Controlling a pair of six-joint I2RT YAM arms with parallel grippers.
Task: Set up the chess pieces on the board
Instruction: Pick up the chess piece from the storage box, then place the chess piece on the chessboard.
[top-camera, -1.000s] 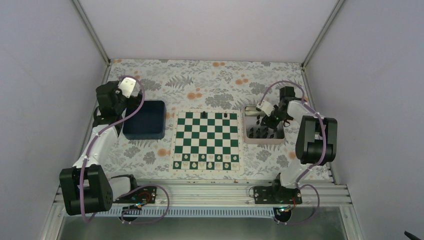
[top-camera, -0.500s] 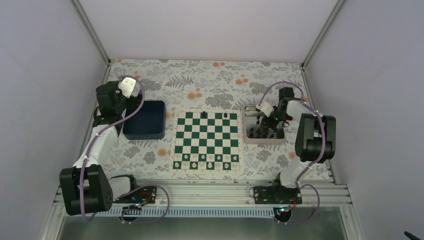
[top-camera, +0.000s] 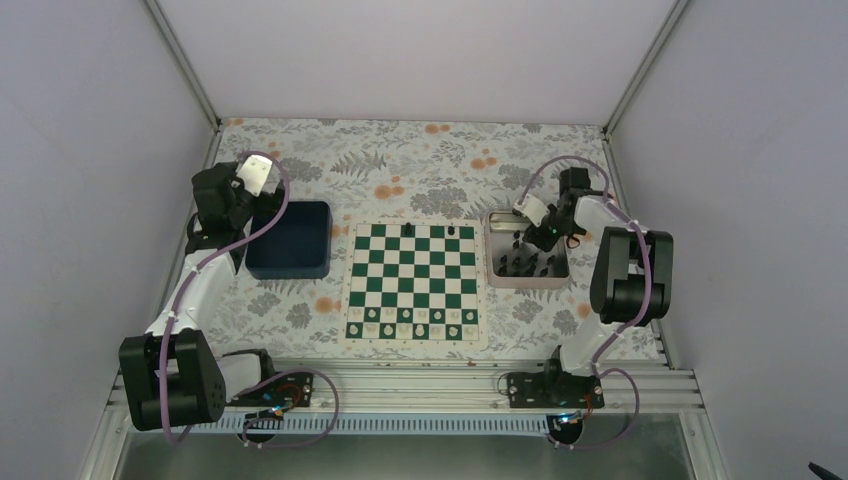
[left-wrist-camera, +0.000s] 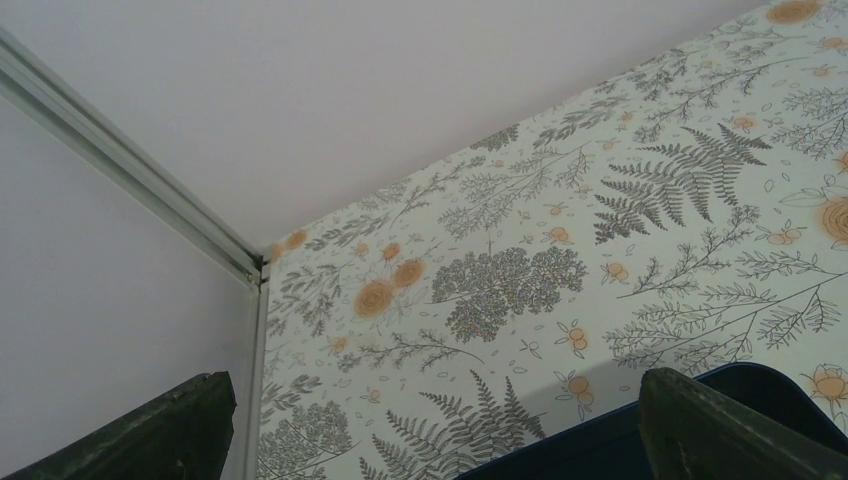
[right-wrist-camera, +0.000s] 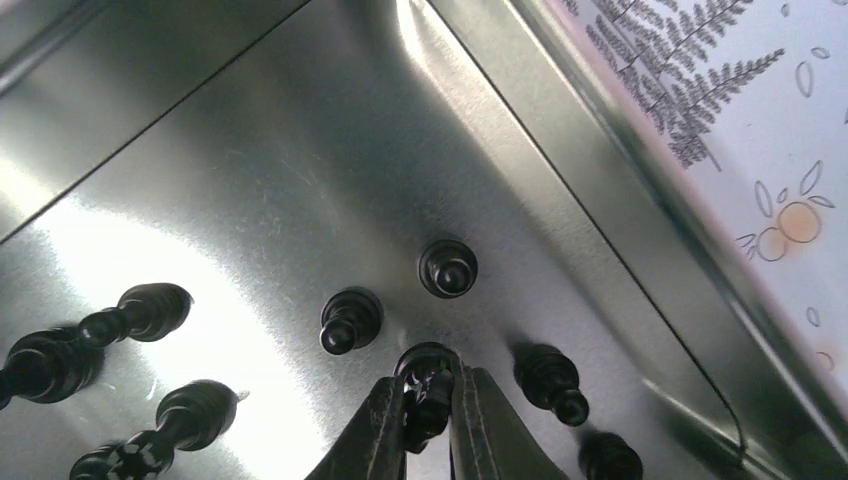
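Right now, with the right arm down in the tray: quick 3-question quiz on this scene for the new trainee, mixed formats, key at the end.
1. True or false: the right gripper is shut on a black chess piece inside the silver tray.
2. How many black pieces stand on the board? A) none B) two C) eight
3. Fill in: the left gripper, open and empty, hangs by the far left corner of the dark blue ____.

Key: 1 true; 2 B, both in the far row; 3 bin.
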